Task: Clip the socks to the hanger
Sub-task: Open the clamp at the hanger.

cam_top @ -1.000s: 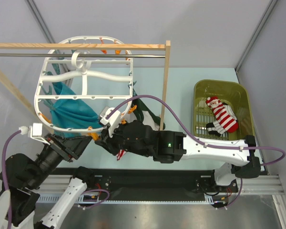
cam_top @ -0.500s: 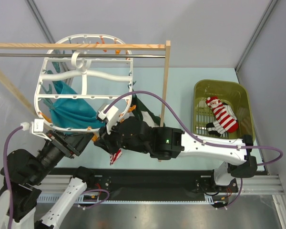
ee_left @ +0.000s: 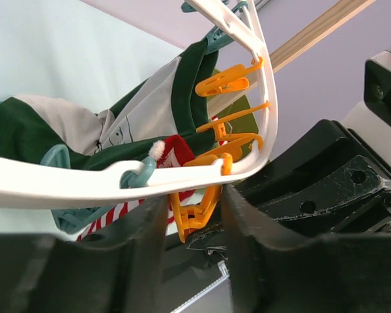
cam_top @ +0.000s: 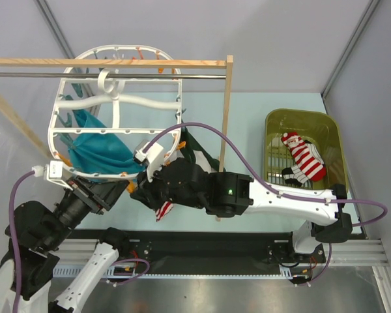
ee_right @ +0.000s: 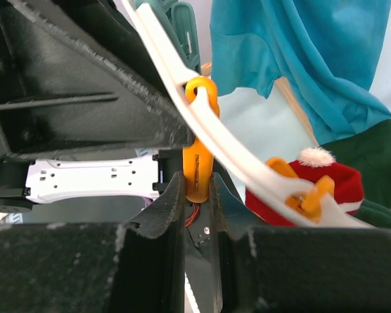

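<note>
Counting two socks (cam_top: pixel 304 161), one hanger (cam_top: pixel 115 98)

The left fingers (ee_left: pixel 146 248) seem to have closed in on the orange clip (ee_left: pixel 194 212).

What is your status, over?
Right gripper shut on orange clip. Left gripper astride orange clip, grip unclear. Red-and-white sock beside them, not visibly clipped. Green-and-white garment close behind.

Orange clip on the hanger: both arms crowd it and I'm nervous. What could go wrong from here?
The right gripper pinches the orange clip with the left gripper right beside it; they could bump. The hanger only hangs by its hook, so tugging may swing it. The striped sock dangles and might drop.
</note>
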`<state>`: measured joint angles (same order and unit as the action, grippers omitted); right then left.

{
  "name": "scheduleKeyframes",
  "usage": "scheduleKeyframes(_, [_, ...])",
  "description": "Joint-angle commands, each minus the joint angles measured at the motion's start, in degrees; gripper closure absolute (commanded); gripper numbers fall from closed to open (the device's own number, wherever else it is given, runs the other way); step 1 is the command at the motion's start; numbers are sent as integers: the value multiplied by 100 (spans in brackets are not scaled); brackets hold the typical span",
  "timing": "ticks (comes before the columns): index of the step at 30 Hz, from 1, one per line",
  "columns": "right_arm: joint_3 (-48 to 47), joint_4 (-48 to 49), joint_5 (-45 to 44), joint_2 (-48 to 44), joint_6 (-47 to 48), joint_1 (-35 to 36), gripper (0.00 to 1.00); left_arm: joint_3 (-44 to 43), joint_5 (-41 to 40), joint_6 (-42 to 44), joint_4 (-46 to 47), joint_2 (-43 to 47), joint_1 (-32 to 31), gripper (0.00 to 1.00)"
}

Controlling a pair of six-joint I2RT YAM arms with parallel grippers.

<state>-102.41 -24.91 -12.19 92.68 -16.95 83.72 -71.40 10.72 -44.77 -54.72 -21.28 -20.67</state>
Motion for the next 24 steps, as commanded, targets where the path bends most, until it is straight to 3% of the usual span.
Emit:
scheduleKeyframes(1, [-315,320,137,-119,-36,21,100,3,220,-128,234,-43,-25,54])
scheduleKeyframes(2, [-315,320,155,-110,-45,30,100,3,203,-128,234,-43,-25,48])
scheduleKeyframes(15, [-508,337,331,4,-63,30,100,56,211,-128,321,-113,-25,48])
scheduleKeyframes(20, [-499,276,392,4,-72,30,100,56,212,-137,436,-184,-25,58])
scheduleKeyframes(23, [-447,249,463,-31,-54,21,100,38,202,-137,445,-236,-25,74])
scheduleKeyframes(24, [-438,197,471,-40,-106,4,90,29,211,-128,427,-263,-25,81])
